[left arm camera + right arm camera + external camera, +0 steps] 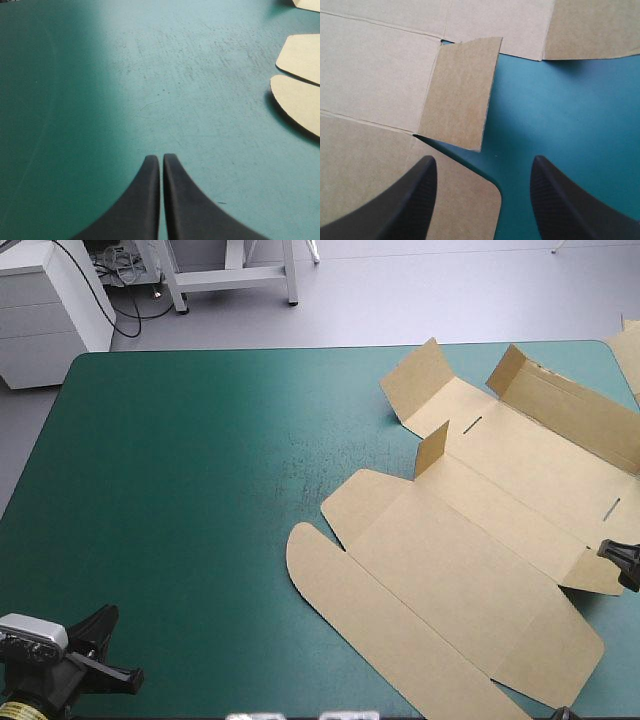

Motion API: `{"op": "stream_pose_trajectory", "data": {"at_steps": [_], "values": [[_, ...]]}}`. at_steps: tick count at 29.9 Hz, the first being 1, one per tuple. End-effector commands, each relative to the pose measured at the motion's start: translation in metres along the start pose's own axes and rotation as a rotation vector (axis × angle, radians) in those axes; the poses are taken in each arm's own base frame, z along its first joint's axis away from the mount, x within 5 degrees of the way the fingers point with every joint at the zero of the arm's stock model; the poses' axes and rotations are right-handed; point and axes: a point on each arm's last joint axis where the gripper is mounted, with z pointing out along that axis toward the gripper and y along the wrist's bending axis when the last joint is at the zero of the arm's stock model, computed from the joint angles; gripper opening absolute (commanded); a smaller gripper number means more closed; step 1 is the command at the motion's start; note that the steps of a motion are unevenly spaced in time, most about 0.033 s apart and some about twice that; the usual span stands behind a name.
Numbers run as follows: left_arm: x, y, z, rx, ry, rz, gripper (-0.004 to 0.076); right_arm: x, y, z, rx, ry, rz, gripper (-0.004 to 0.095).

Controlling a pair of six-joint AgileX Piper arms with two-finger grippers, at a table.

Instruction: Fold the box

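Worktop: a broad worktop under a teal-green cover [190,500] is carrying the box; everything to the left of the box is lying bare and faintly scuffed.

Box: a cut sheet of brown board, the box [470,540], is lying opened out on the worktop's right half, running at a slant from near the far edge down to the near edge.

Raised parts: a long wall [570,405] is standing up along the box's far right side, a broad flap [418,375] is tilting up at its far left corner, and a small tab [432,448] is standing upright just inside that corner.

Rounded flaps: two round-cornered flaps [330,570] are lying flat at the box's left end; the left wrist view is catching their curved edges [300,60].

Left jaws: the left jaws are pressing together tip to tip, gripping nothing, and are hovering over bare cover well apart from the box's left end.

Right jaws: the right jaws are gaping wide at the box's right edge, holding nothing; one black finger [405,200] is hanging over the board, the other [570,200] over the cover just beside the box.

Small flap: a rectangular brown flap [460,92] is lifting off the cover just ahead of the right jaws and is throwing a shadow beside the box.

Other board: a second piece of brown board [628,350] is showing beyond the box's far right side.
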Motion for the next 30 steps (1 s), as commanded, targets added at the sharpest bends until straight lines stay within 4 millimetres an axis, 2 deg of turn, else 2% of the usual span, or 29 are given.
{"op": "stream_pose_trajectory", "data": {"at_steps": [1, 13, 25, 30], "values": [[-0.012, -0.001, -0.002, 0.006, -0.073, 0.001, 0.0006, -0.014, 0.000, 0.005, -0.028, -0.049, -0.004, 0.0510], [-0.012, -0.001, -0.002, 0.006, -0.073, 0.001, 0.0006, -0.038, -0.006, 0.044, -0.070, -0.016, 0.026, 0.0510], [-0.012, -0.001, -0.002, 0.002, -0.074, 0.005, 0.0006, -0.046, -0.018, 0.073, -0.117, 0.043, 0.074, 0.0510], [-0.012, 0.000, -0.002, -0.005, -0.073, 0.011, 0.0006, -0.050, -0.017, 0.096, -0.177, 0.114, 0.093, 0.0498]]}}
